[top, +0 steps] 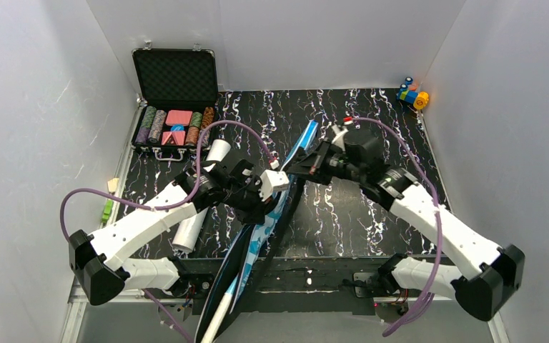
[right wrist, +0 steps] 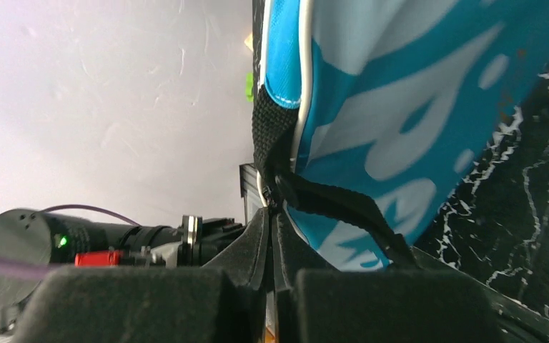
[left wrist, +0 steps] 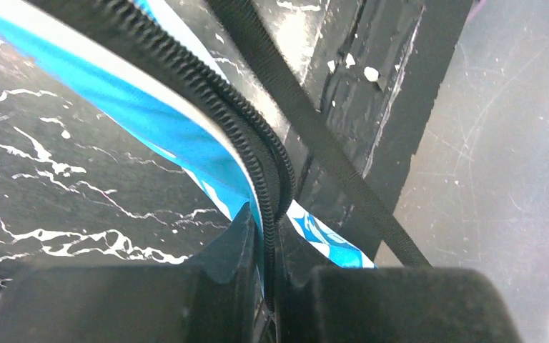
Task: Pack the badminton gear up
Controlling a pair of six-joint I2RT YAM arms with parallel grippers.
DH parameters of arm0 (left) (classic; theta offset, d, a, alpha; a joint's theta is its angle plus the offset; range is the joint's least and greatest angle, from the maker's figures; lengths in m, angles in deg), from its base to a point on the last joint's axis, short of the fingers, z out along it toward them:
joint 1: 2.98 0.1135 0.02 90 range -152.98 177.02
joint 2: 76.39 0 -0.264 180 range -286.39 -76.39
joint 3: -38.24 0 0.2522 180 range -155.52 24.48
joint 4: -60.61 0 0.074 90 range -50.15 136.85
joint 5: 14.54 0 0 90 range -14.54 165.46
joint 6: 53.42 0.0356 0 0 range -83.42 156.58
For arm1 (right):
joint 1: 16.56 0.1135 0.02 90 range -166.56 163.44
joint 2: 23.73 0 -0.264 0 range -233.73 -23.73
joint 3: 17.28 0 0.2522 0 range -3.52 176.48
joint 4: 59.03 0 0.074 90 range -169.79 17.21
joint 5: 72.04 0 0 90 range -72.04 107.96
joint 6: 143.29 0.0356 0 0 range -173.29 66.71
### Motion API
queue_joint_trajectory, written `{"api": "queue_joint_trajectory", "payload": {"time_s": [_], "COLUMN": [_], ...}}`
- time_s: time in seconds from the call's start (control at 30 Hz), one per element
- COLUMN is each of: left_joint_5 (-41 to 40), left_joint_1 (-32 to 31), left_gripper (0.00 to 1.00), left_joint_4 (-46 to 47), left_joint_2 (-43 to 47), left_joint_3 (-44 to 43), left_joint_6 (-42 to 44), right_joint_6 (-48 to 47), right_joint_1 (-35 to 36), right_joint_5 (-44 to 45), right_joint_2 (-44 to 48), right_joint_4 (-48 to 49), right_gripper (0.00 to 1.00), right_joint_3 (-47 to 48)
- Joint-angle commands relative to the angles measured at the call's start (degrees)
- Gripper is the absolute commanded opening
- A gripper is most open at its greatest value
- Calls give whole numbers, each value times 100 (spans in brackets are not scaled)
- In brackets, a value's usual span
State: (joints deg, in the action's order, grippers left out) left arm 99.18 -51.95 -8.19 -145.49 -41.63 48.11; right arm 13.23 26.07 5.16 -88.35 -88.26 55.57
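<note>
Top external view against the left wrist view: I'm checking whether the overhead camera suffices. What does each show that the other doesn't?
Only top external: the poker chip case, white tube, toy blocks and right gripper. Only left wrist: the zipper teeth pinched in the shut left gripper. Both: the blue racket bag, its black strap, the marbled table.

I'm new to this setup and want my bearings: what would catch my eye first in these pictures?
The blue bag stands out, stretched diagonally across the middle of the dark table, the left gripper pinched on its zipper edge and the right gripper on its far end by the black strap. Next, the open case of poker chips sits at the back left, small coloured blocks in the back right corner.
</note>
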Motion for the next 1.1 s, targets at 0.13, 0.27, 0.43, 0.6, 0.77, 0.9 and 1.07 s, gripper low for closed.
{"api": "queue_joint_trajectory", "payload": {"time_s": [0.13, 0.27, 0.43, 0.6, 0.77, 0.9, 1.07], "left_joint_5": [-151, -128, -83, -61, -40, -29, 14], "left_joint_1": [116, 115, 113, 113, 116, 112, 114], "left_gripper": [0, 0, 0, 0, 0, 0, 0], "left_joint_4": [931, 907, 889, 886, 838, 797, 748], "left_joint_2": [94, -29, -157, -203, -207, -203, -221], "left_joint_3": [-304, -402, -474, -469, -472, -480, -527], "left_joint_6": [156, 158, 165, 155, 167, 182, 198], "right_joint_6": [-209, -163, -272, -239, -158, -6, -99], "right_joint_1": [-418, -421, -459, -532, -727, -902, -960], "right_joint_5": [-1045, -1086, -1028, -966, -925, -854, -744], "right_joint_2": [530, 551, 631, 739, 741, 632, 311], "right_joint_4": [-672, -474, -505, -169, 240, 444, 425], "right_gripper": [13, 28, 39, 42, 44, 44, 44], "right_joint_3": [-422, -619, -581, -602, -586, -446, -105]}}
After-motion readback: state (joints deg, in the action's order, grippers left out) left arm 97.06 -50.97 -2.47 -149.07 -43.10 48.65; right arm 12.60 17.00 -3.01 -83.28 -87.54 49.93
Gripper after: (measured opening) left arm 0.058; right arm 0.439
